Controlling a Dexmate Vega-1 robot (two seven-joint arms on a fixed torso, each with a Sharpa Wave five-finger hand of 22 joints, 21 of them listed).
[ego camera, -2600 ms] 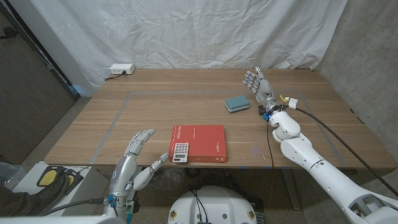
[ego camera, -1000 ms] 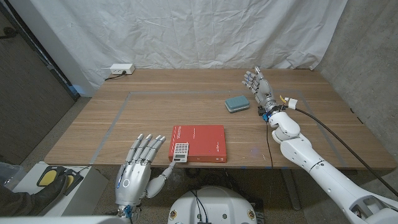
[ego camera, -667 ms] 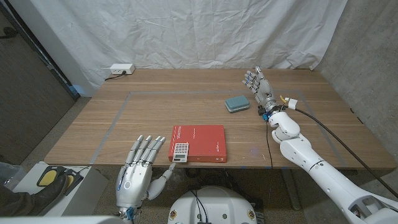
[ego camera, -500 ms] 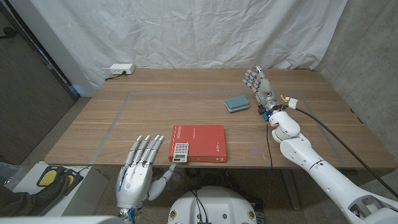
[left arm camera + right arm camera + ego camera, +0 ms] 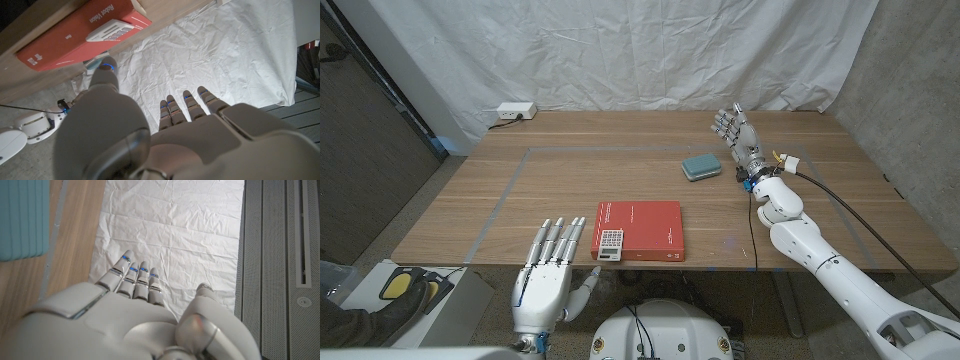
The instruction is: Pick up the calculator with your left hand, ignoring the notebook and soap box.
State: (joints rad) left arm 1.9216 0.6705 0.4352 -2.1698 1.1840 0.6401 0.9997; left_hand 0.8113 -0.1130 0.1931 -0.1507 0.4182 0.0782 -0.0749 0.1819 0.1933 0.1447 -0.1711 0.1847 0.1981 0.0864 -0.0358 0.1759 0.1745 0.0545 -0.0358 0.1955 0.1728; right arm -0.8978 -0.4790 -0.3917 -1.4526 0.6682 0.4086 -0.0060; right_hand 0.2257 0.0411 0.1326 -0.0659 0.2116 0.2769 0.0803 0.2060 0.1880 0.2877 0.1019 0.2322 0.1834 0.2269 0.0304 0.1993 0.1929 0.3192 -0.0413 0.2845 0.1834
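Backdrop: wrinkled white cloth [image 5: 650,50] hangs behind the wooden table [image 5: 520,190], with a power strip [image 5: 513,112] at the table's far left edge.
Calculator: the small white calculator [image 5: 610,242] lies on the near left corner of the red notebook [image 5: 645,228], close to the table's front edge; the left wrist view shows it [image 5: 111,30] flat on the red cover [image 5: 65,37], untouched.
Left hand: the left hand [image 5: 548,280] holds nothing, fingers straight and apart, thumb out toward the calculator, near the table's front edge just left of the notebook.
Change, left: over the last few seconds this hand has turned from side-on to showing its back to the head camera, and it has drawn slightly back toward the robot; its fingertips sit short of the calculator.
Meaning: my reading is that this is pre-grasp alignment, not a grasp; the reach forward and rightward onto the calculator is yet to come.
Right hand: the right hand [image 5: 738,133] stands raised with fingers spread and empty, just beside the teal soap box [image 5: 700,166], in much the same place as before.
Risk: the calculator is thin and sits on the book, so the fingers could drag the notebook along.
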